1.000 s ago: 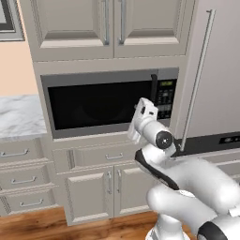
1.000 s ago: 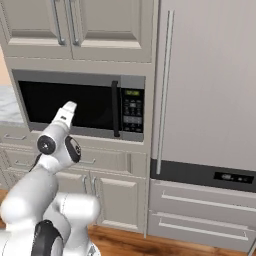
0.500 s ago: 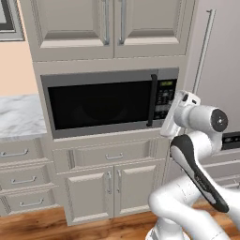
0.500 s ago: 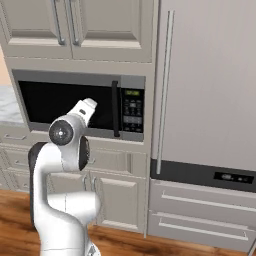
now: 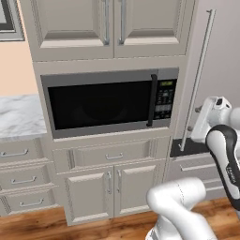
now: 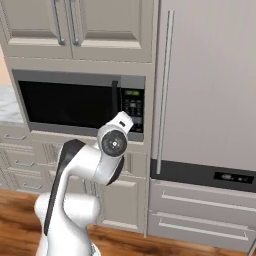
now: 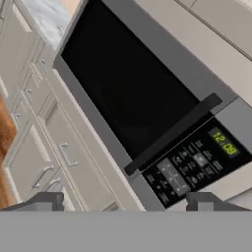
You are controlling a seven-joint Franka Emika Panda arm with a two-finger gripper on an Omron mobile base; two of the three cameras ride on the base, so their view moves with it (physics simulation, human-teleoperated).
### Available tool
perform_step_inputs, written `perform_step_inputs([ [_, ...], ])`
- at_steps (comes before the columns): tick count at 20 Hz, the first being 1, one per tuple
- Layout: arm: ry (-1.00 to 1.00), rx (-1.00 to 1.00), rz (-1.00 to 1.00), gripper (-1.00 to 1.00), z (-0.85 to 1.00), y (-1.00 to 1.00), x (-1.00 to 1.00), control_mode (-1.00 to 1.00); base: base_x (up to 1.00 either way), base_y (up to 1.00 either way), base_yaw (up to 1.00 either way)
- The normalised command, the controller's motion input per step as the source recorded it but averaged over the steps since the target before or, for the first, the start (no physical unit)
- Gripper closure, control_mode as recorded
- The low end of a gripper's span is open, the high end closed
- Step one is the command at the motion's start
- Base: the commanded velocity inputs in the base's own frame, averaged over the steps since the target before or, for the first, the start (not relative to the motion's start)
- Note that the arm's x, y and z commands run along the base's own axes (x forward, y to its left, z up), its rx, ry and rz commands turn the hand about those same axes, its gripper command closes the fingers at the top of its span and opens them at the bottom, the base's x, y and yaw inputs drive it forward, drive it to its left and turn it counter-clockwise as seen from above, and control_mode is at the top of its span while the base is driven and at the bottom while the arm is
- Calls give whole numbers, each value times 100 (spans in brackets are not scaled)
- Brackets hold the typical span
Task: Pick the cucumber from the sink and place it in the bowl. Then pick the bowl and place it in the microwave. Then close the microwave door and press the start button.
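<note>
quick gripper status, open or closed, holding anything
Gripper: open, holding nothing; its fingertips stand apart, aimed at the closed microwave door and the button panel.

Microwave door (image 5: 101, 105): dark glossy glass window in a matt grey frame, black handle (image 5: 152, 100) smooth. Button panel (image 7: 193, 166) dark, matt, with pale keys. Cabinets (image 5: 112, 26) painted beige, smooth, with metal-look pulls. Counter (image 5: 18, 116) white veined marble, polished. Floor (image 6: 15, 220) reddish wood planks. Fridge (image 6: 210, 85) brushed grey, matt
</note>
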Motion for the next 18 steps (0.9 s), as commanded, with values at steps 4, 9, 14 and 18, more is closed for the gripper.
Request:
perform_step_inputs([
  [4, -31, -16, 14, -100, -68, -8, 17, -100, 0, 0, 0],
  [9, -38, -25, 14, -100, -58, 0, 33, -100, 0, 0, 0],
  [14, -29, -23, 11, -100, -38, 0, 48, -100, 0, 0, 0],
  [18, -14, -11, 1, -100, -1, -2, 56, -100, 0, 0, 0],
])
